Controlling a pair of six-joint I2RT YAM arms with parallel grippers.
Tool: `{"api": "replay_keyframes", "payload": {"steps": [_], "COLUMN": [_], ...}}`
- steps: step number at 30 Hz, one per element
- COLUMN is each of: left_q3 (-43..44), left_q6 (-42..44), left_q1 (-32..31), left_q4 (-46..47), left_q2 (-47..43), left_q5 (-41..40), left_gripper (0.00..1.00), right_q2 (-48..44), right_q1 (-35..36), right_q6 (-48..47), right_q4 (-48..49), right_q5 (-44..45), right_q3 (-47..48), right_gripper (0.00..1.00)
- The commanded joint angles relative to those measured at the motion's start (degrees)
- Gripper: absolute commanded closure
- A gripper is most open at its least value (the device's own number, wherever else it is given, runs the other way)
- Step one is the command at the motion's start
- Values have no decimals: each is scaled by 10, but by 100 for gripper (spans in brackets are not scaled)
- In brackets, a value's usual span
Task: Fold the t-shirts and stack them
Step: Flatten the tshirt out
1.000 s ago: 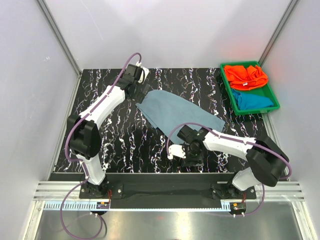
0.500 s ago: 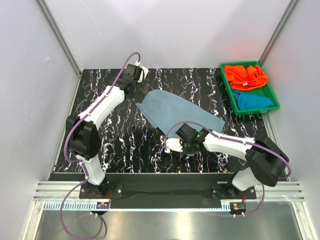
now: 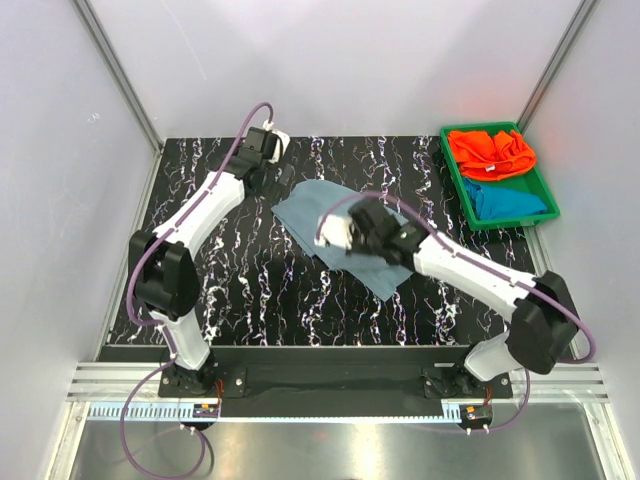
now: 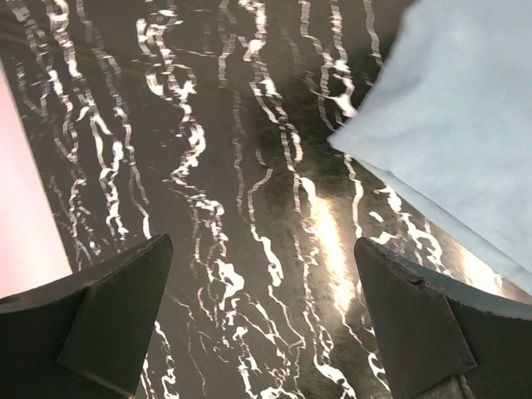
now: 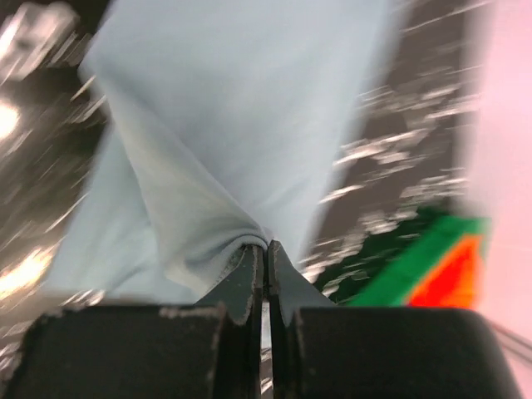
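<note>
The right claw [image 5: 264,263] has come in from the near part of the tabletop [image 3: 250,285] toward the middle. It has closed on the way and drawn the near right end of the grey-blue t-shirt [image 3: 303,214] along with it. That end no longer reaches out to the right as it did a second ago. The left arm has barely moved.

In the right wrist view the two fingers are pressed together with a bunched fold of the grey-blue cloth clamped between their tips. The fabric runs up and away from the pinch in soft creases. The view is blurred. Seen from above, the claw sits over the middle of the t-shirt. The shirt lies flat at the back left, and a narrower strip trails toward the near right beneath the arm.

The left claw [image 4: 262,249] is spread wide apart and grips nothing. It hangs over bare black marbled tabletop, just beside the back left corner of the grey-blue t-shirt and not touching it.

At the back right corner of the tabletop, well apart from both claws, stands a green tray [image 3: 462,195]. A crumpled orange t-shirt [image 3: 490,150] fills its far half. A teal t-shirt [image 3: 510,200] lies in the near half, and the two touch.
</note>
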Motion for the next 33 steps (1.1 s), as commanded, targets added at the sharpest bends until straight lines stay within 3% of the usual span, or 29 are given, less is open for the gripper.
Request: {"api": "replay_keyframes", "payload": {"steps": [1, 8, 13, 21, 28, 31, 33], "left_q3": [-2, 1, -3, -3, 19, 23, 20], "left_q6": [-14, -15, 20, 28, 14, 15, 14], "left_q1": [16, 44, 89, 117, 133, 138, 140], "left_q4": [41, 80, 133, 158, 155, 157, 156], "left_q2": [-29, -72, -111, -145, -141, -145, -146], "left_q5": [-35, -111, -146, -157, -174, -175, -174], "left_gripper": [1, 1, 2, 2, 2, 2, 2], "right_q2": [-8, 12, 16, 48, 186, 175, 104], "right_q1": [-15, -16, 2, 19, 52, 43, -27], "right_q6": [0, 16, 46, 63, 101, 94, 116], "right_q4": [24, 4, -35, -78, -95, -101, -61], "right_q5": [27, 10, -29, -164, -258, -227, -235], "right_q3": [121, 299, 376, 558, 847, 822, 647], "right_gripper": [100, 100, 100, 100, 100, 100, 100]}}
